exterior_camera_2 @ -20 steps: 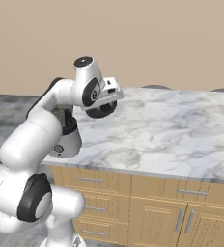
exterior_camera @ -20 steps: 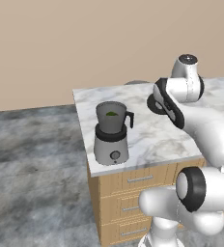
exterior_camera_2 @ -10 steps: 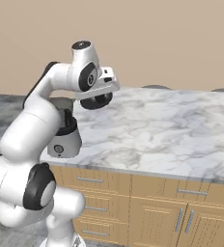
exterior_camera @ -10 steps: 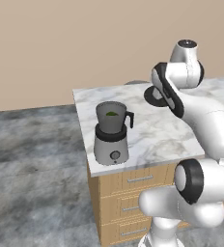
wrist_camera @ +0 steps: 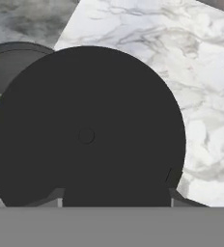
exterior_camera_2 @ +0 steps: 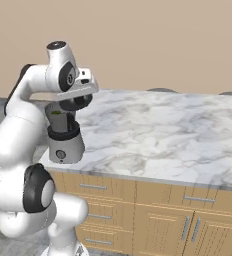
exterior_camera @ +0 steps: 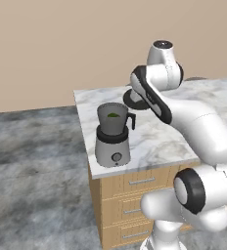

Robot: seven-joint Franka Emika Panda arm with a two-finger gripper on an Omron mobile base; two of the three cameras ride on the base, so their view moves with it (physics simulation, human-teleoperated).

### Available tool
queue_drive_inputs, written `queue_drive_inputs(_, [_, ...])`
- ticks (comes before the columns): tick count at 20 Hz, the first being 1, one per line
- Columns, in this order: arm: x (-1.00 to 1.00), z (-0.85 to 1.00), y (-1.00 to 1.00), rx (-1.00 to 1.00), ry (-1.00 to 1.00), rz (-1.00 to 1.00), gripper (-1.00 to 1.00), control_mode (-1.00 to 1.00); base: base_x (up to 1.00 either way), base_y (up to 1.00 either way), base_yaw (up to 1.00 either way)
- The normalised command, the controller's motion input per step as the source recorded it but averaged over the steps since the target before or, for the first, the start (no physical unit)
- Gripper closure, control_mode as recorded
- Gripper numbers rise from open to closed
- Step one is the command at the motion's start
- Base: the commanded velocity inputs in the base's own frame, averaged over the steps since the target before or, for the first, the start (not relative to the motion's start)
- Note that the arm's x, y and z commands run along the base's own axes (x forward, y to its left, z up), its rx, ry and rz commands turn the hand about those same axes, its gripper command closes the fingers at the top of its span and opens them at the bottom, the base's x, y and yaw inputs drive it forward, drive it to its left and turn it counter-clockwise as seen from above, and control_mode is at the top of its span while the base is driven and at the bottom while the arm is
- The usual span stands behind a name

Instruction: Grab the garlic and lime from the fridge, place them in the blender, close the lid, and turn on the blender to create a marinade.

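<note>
Lid (wrist_camera: 86, 135) apparently in gripper (wrist_camera: 115, 195)

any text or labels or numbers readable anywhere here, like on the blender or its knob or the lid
None: no word, label, brand, number or sign can be read in any view.
blender: plain grey base, nothing printed.
knob: shows a small dark mark, too small to read as any sign.
lid: plain black, no lettering.
Counter and drawers: bare marble and wood.

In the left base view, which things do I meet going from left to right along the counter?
blender → lid held in the gripper → bare marble counter
</note>
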Motion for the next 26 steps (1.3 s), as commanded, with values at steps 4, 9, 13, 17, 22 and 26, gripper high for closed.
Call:
queue_drive_inputs(4, [0.3,0.02,0.95,0.0,0.01,0.0,1.0,-1.0,0.0,0.0,0.0])
queue_drive_inputs(9, [0.35,0.0,0.6,0.0,0.05,0.07,1.0,-1.0,0.0,0.0,0.0])
queue_drive_inputs(13, [0.21,-0.32,0.21,0.0,0.02,0.12,1.0,-1.0,0.0,0.0,0.0])
queue_drive_inputs(17, [0.15,-0.43,0.05,0.0,0.01,0.07,1.0,-1.0,0.0,0.0,0.0])
queue_drive_inputs(22, [-0.02,-0.45,0.0,0.0,0.08,0.02,1.0,-1.0,0.0,0.0,0.0])
queue_drive_inputs(26, [-0.07,-0.13,0.0,-0.01,0.14,0.0,1.0,-1.0,0.0,0.0,0.0])
